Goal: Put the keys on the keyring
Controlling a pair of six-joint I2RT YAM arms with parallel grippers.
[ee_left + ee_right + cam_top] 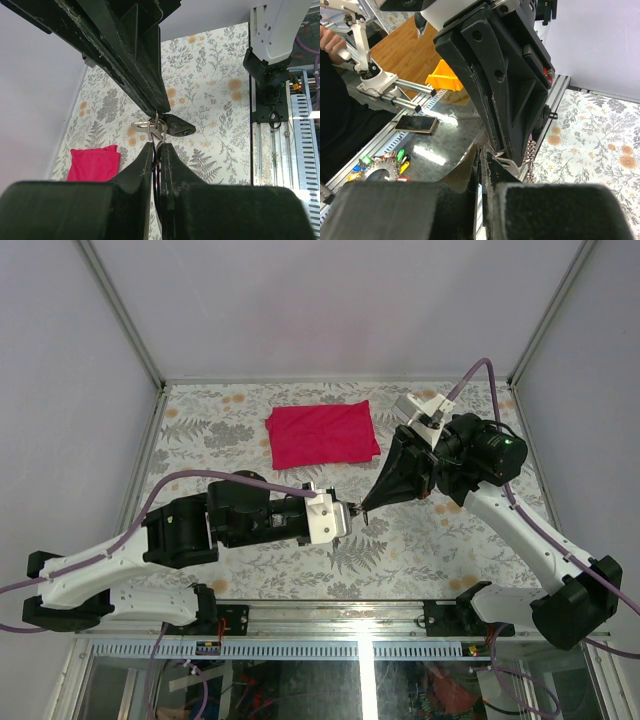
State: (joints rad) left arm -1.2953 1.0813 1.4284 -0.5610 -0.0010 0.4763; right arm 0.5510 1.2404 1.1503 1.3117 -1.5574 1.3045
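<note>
Both grippers meet tip to tip above the middle of the table. My left gripper (350, 511) (156, 145) is shut on the keyring (158, 167), a thin wire ring standing edge-on between its fingers. My right gripper (366, 507) (157, 113) (482, 153) comes down from the right and is shut. At its tips in the left wrist view sits a key with a black head (178, 128) and a silver blade (142, 124), right at the top of the ring. A silver piece of metal (513, 163) shows beside the right fingertips. I cannot tell whether the key is on the ring.
A folded red cloth (322, 435) (94, 163) lies at the back of the flowered table (450, 540). Beyond the table's front rail are a phone (416, 123), a bunch of coloured key tags (382, 167), an orange bin (443, 80) and a person's hand (331, 42).
</note>
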